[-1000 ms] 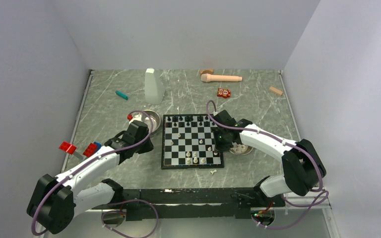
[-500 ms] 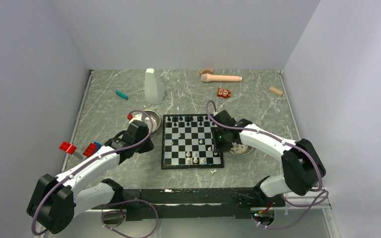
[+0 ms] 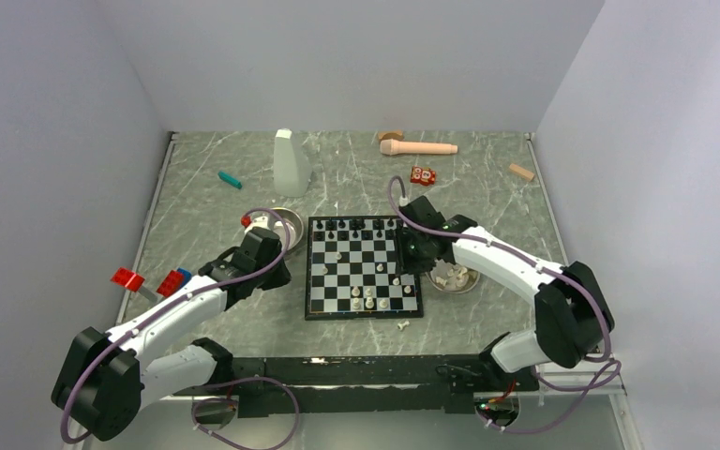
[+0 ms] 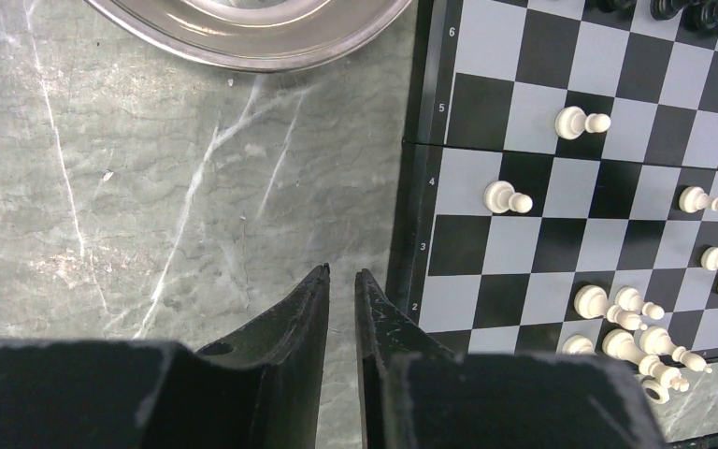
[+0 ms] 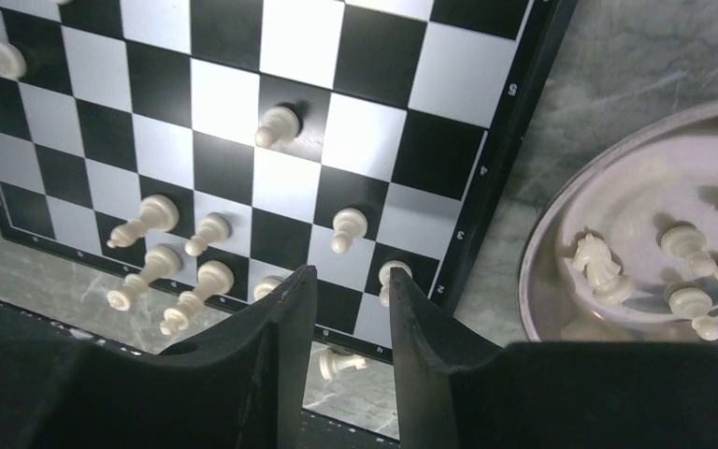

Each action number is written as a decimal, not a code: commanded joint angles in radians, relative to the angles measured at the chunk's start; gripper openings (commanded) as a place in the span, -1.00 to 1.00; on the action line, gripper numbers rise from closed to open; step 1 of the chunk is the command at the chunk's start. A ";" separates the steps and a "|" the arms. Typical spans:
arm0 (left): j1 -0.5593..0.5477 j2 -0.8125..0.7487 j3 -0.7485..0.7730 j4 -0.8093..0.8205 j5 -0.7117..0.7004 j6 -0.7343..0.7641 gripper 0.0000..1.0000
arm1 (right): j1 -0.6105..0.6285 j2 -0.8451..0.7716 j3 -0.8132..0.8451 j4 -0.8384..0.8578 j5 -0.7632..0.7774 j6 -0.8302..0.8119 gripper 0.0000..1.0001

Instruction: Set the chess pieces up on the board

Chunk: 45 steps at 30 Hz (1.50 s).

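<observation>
Partway — chess pieces (image 5: 279, 124) dot the board (image 5: 374, 42) below the parted, empty right gripper (image 5: 352, 276), more in the bowl (image 5: 617, 168) beside it; left gripper (image 4: 342, 273) barely ajar, empty

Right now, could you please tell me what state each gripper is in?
Left gripper: barely open, a narrow gap, holding nothing.
Right gripper: open, holding nothing.

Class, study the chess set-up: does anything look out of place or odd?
Yes. One white piece lies on its side on the table, just off the board's near edge. More white pieces sit in the steel bowl right of the board, and those on the board bunch unevenly around the middle of its near edge.
</observation>
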 commanded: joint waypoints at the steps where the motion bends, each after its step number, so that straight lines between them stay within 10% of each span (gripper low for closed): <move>1: 0.006 -0.005 0.015 0.012 0.004 0.007 -0.56 | -0.005 0.036 0.061 0.010 -0.008 -0.015 -0.22; 45: 0.005 -0.013 -0.013 0.024 0.010 -0.001 -0.57 | 0.010 0.146 0.068 0.036 -0.071 -0.031 -0.49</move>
